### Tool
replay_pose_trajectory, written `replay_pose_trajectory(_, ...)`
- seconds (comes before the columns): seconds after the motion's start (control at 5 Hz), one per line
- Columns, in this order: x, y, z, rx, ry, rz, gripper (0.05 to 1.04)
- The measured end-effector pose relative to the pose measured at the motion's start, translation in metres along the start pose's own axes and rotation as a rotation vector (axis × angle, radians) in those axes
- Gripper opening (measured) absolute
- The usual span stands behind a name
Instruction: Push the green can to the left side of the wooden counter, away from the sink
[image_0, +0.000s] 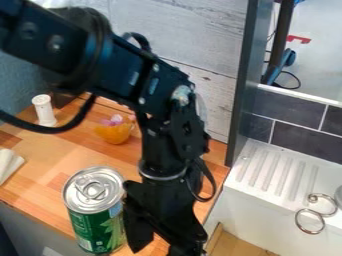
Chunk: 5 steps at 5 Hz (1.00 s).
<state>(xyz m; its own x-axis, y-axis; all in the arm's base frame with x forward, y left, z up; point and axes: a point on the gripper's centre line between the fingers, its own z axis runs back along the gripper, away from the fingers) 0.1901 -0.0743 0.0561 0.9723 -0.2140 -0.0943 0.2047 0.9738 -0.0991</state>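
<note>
Green can (99, 227) at 7 o'clock, upright near the front edge of the wooden counter (50, 156). Silver lid on top, tab flat, looks sealed. The can is the thing in play, going by how near the gripper (158, 244) is. Gripper at 6 o'clock in frame, hanging low just beside the can, off its 3 to 4 o'clock side. Fingers look spread, with a gap between them and nothing visible in it, so no grasp. The nearer finger overlaps the can's right edge in this view; can't tell if they touch. Tips sit below the bottom edge, out of frame, so their height over the counter is unclear.

Around it: orange cup (112, 134) at 9 o'clock with a pink bit (115, 120) at its top; white cylinder (44, 111) upright, between 9 and 10; pale folded item (8, 164) between 8 and 9, at the left edge. White ribbed drainboard (270, 172) at 4 o'clock, two metal rings (310, 232) between 4 and 5.

Progress, my read: early if this is a pick, since the gripper is at the can but has no hold. Left to do: line the fingers up around the can, close, lift, place. Could also be just after a release; one frame can't settle that. Either way, can is standing and ungrasped.
</note>
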Motion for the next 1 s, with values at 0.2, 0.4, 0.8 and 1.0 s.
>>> replay_pose_trajectory(0.2,-0.003,0.021,-0.003,0.032,0.066,0.026,1.001)
replay_pose_trajectory(0.4,-0.013,0.041,0.0,0.069,0.129,0.044,1.0)
replay_pose_trajectory(0.8,-0.024,0.088,0.001,0.105,0.35,0.082,0.999)
replay_pose_trajectory(1.0,-0.017,0.124,0.001,0.141,0.421,0.074,0.997)
